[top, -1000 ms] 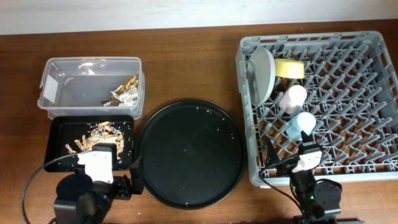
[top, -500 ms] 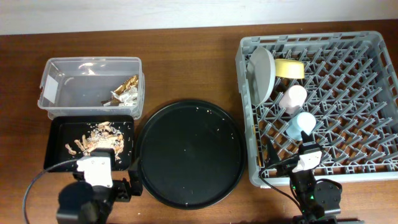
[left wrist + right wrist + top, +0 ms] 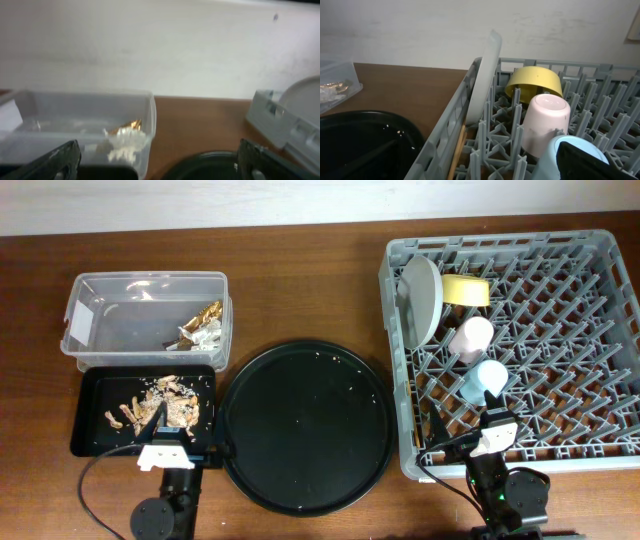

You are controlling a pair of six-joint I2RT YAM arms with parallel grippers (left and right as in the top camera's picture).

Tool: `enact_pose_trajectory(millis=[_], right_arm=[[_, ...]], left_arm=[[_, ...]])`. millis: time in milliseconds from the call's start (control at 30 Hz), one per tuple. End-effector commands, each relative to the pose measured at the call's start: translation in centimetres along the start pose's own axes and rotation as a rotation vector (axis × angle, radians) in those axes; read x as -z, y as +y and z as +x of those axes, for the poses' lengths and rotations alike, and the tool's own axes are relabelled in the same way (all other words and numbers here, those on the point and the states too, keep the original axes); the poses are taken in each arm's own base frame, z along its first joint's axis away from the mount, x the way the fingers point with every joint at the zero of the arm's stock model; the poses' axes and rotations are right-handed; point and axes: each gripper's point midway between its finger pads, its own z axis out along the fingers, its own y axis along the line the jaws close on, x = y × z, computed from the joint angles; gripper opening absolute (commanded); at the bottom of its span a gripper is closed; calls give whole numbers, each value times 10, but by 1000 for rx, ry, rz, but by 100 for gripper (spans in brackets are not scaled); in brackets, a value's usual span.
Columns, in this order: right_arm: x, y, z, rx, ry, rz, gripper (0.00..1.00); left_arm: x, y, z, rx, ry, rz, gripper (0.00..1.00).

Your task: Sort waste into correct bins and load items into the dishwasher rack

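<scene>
The clear tub (image 3: 100,320) holds the gold foil wrapper (image 3: 207,313) and a white napkin (image 3: 205,335). The black rectangular tray (image 3: 95,425) holds brownish food scraps (image 3: 165,395). The grey rack (image 3: 520,465) holds the upright plate (image 3: 420,298), yellow bowl (image 3: 467,290), pink cup (image 3: 471,335) and blue cup (image 3: 485,378). Chopsticks (image 3: 457,152) lie along the rack's left inner wall. My left gripper (image 3: 190,430) (image 3: 160,165) is open and empty at the black tray's front right corner. My right gripper (image 3: 465,425) (image 3: 485,165) is open and empty at the rack's front edge, near the blue cup (image 3: 555,150).
A large round black tray (image 3: 300,430) with a few crumbs lies between the bins and the rack. Bare wooden table runs along the back. A pale wall stands behind the table.
My left arm has moved slightly forward and down and turned its wrist, so the wrist now points straight ahead. The right arm has not moved.
</scene>
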Motion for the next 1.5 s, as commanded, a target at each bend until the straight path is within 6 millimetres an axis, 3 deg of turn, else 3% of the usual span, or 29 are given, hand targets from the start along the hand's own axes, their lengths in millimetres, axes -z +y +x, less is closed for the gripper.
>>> enact_pose_trajectory(millis=[0, 67, 133, 1467], right_arm=[[0, 0, 3, -1, 8, 4, 99], [0, 0, 3, -1, 8, 4, 99], [0, 0, 3, -1, 8, 4, 99], [0, 0, 3, -2, 8, 4, 99]], left_arm=[[0, 4, 19, -22, 53, -13, 99], [1, 6, 36, -22, 122, -24, 99], [1, 6, 38, -22, 128, -24, 99], [1, 6, 38, -22, 128, -25, 99]])
